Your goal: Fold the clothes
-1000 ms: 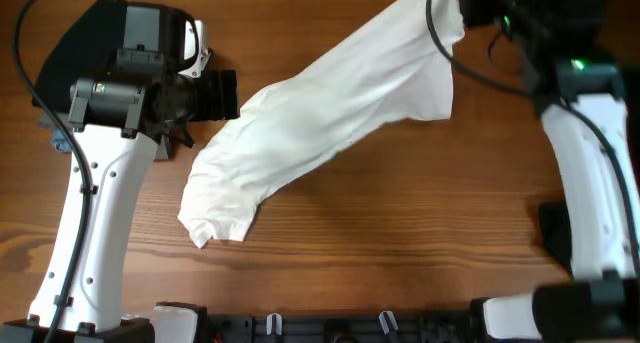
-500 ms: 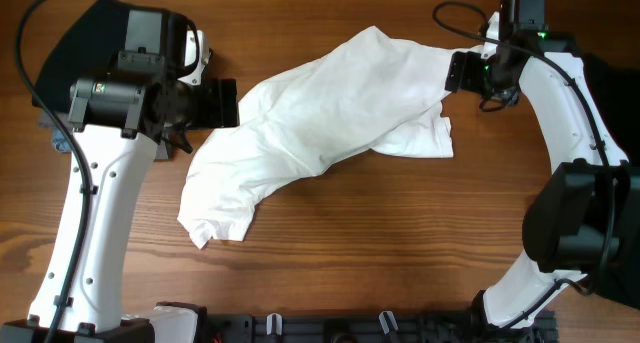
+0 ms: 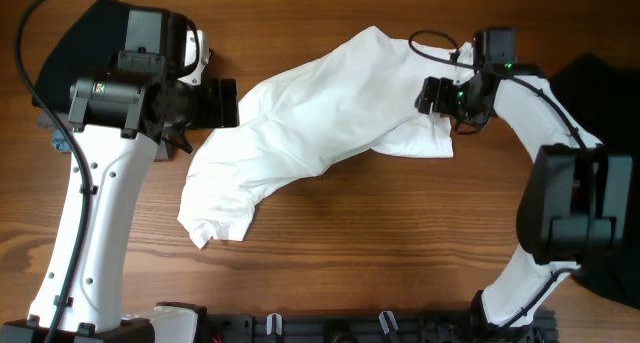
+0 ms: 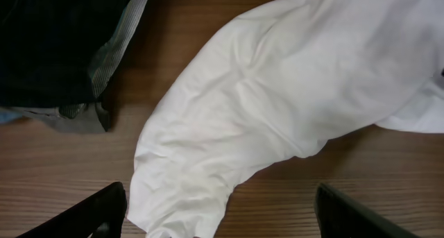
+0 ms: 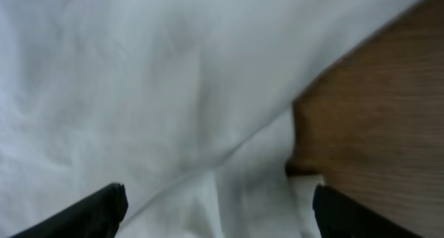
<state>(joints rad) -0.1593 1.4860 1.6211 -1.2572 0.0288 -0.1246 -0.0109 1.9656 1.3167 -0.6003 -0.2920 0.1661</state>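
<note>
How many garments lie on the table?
2: a white shirt across the middle; a dark garment at the far left, partly under the left arm. The dark shape at the right edge may be a third.

Both arms same build: left arm (image 3: 95, 213), right arm (image 3: 545, 108), white shell links, black joint housings, black cables (image 3: 19, 38) looped outside. Green LED (image 3: 507, 65) lit on right wrist (small sticker (image 3: 101, 87) on left motor block). Fingertips (image 4: 90, 217) matte black.
</note>
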